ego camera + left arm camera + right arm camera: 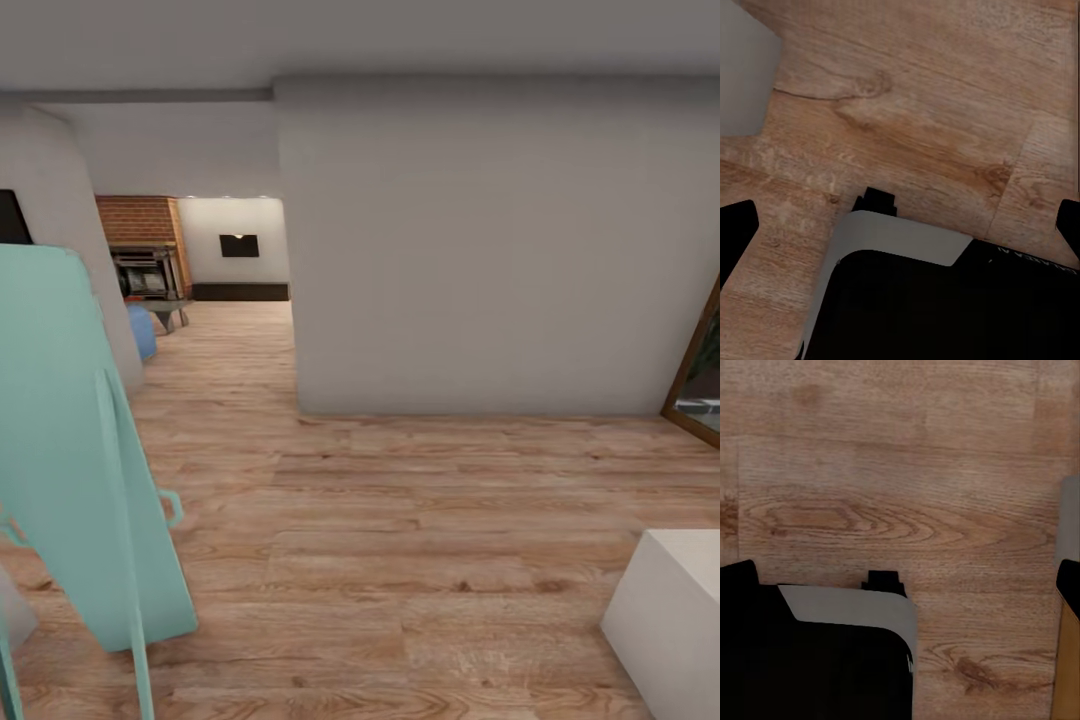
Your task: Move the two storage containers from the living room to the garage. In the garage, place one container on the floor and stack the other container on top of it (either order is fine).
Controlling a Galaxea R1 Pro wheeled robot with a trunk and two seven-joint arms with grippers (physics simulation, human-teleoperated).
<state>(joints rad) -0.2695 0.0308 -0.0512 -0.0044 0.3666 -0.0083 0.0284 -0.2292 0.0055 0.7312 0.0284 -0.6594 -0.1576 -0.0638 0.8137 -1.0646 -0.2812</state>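
Light wood plank floor [400, 560] runs from the foreground through an opening on the left; a plain white wall [480, 250] stands ahead; a mint-green panel [70, 450] leans at the left. Beyond the opening: brick chimney [140, 220], dark fireplace [145, 272], black TV [239, 245] on a lit white wall, low dark bench [240, 291], blue object [142, 330]; a wood-framed opening [695, 380] at right; a white block [670, 620] at lower right.

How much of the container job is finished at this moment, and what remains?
Nothing looks done yet. The robot stands on the light wood plank floor of a hallway, beside a plain white wall. The red brick chimney of the living room lies far ahead through the opening. Both wrist views look down on bare planks, with nothing between the jaws. Fetching, carrying and stacking both containers remains.
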